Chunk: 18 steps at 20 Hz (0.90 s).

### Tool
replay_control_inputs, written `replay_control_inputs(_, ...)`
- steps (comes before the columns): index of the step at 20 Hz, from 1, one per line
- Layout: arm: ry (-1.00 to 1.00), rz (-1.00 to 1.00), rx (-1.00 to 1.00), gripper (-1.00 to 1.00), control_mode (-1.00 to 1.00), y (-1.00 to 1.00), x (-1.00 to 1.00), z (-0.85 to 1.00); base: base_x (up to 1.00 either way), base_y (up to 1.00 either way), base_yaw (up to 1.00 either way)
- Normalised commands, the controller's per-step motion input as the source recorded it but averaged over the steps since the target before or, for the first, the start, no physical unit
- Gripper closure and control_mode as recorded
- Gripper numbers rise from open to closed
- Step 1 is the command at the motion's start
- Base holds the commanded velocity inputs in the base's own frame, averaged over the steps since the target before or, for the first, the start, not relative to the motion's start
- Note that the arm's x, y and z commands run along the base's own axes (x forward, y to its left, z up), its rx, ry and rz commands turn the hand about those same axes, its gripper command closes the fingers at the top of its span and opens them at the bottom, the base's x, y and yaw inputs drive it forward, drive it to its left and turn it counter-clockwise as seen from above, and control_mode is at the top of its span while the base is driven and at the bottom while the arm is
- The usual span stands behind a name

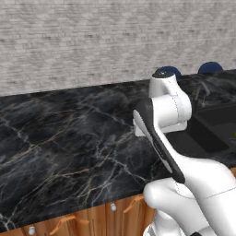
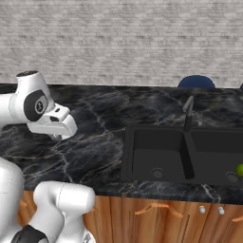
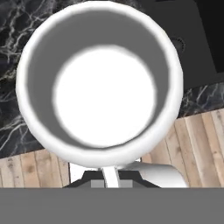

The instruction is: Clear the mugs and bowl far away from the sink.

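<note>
A: Where's the mug (image 3: pixel 99 83)?
B: Clamped by its handle in the claw (image 3: pixel 111 174), over the surface (image 2: pixel 95 137), left of the sink (image 2: pixel 182 154).
A: Best move?
B: Carry it level farther left, lower gently, then release.

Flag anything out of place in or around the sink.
A small green ball sits in the right basin of the black sink, near a drain; odd among dishware. Otherwise nothing looks spilled or damaged. The gripper holds a white mug by its handle.
</note>
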Motion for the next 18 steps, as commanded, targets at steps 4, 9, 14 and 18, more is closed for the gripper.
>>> replay_control_inputs(4,-0.15,0.00,0.01,1.00,-1.00,-0.08,-0.40,0.30,0.00,0.00,0.00)
replay_control_inputs(9,-0.13,0.00,0.00,1.00,1.00,0.00,-0.30,0.24,-0.14,0.00,0.00)
replay_control_inputs(14,0.00,0.00,0.00,1.00,1.00,0.00,0.00,0.00,-1.00,0.11,-0.12)
replay_control_inputs(18,0.00,0.00,0.00,1.00,1.00,0.00,0.00,0.00,-0.46,-0.20,-0.60)
